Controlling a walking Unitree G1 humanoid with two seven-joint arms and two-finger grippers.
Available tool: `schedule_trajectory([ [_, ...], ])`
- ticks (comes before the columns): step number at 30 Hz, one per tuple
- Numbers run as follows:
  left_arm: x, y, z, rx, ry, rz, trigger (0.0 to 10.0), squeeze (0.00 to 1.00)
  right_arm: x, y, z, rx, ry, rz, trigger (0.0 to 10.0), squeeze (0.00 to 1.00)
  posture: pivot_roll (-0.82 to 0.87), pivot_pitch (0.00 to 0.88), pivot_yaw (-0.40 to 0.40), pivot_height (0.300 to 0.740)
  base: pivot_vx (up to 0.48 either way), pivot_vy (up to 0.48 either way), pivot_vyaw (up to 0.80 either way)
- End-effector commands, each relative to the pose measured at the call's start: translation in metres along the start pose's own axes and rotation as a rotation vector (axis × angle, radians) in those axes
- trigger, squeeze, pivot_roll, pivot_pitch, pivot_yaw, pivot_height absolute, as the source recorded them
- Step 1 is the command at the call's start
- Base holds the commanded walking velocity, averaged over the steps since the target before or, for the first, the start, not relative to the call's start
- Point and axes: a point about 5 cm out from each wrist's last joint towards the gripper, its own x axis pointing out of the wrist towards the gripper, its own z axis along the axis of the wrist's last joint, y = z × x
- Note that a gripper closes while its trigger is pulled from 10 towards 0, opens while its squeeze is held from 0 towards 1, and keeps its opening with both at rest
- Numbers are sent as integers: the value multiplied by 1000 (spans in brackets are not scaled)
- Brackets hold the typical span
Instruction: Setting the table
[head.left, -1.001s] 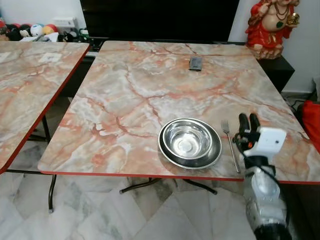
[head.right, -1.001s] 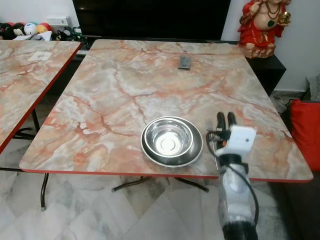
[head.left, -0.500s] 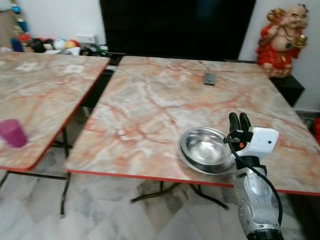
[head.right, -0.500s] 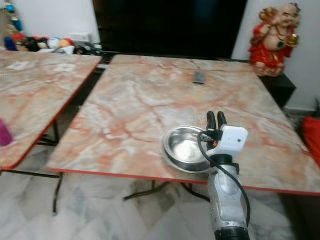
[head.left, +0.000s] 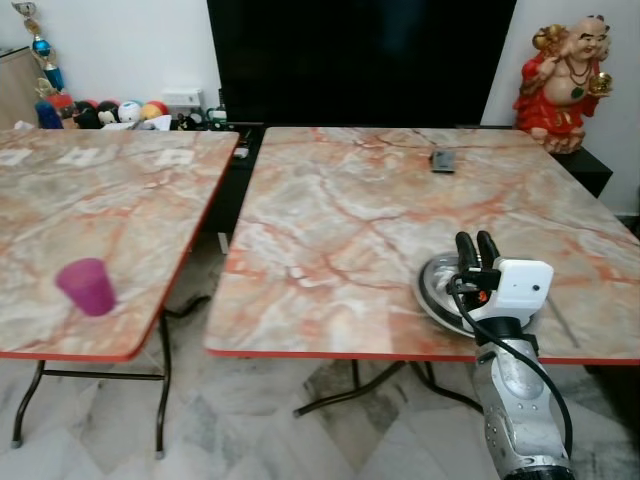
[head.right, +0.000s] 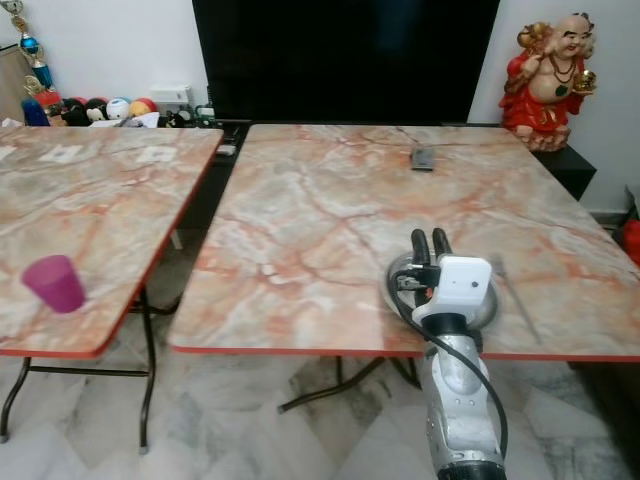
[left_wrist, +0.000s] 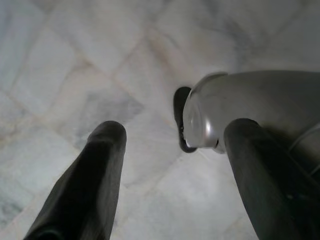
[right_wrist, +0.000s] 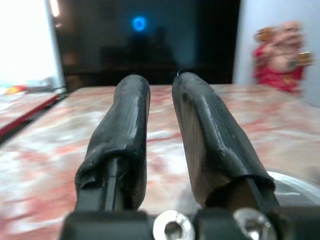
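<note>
The shiny steel bowl on its plate (head.left: 438, 290) sits at the near edge of the marble-patterned table (head.left: 340, 215) — placed. The right gripper (head.left: 477, 246) hovers above it, slightly open and empty. The purple plastic cup (head.left: 86, 286) waits near the neighbouring table's (head.left: 110, 200) near edge — unfetched.

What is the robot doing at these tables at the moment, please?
It is partway through setting the table. The right gripper is raised in front of the steel bowl and plate near the table's front edge, its fingers close together and holding nothing. The left gripper hangs open over the floor. A purple cup stands untouched on the neighbouring table.
</note>
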Motion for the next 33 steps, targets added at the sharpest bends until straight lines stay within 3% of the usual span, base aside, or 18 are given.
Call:
schedule_trajectory([
  [1,-2,3,-7,6,26,6,10000,0,5,13,5,17,-17,39,10000,0,25,0,-28,740,0,480,0],
  [19,-2,4,-5,-4,17,14,10000,0,9,21,5,32,-13,31,10000,0,30,1,-18,740,0,480,0],
  [33,-1,4,-2,-24,5,32,10000,0,16,33,9,47,-20,40,10000,0,51,63,-32,740,0,480,0],
])
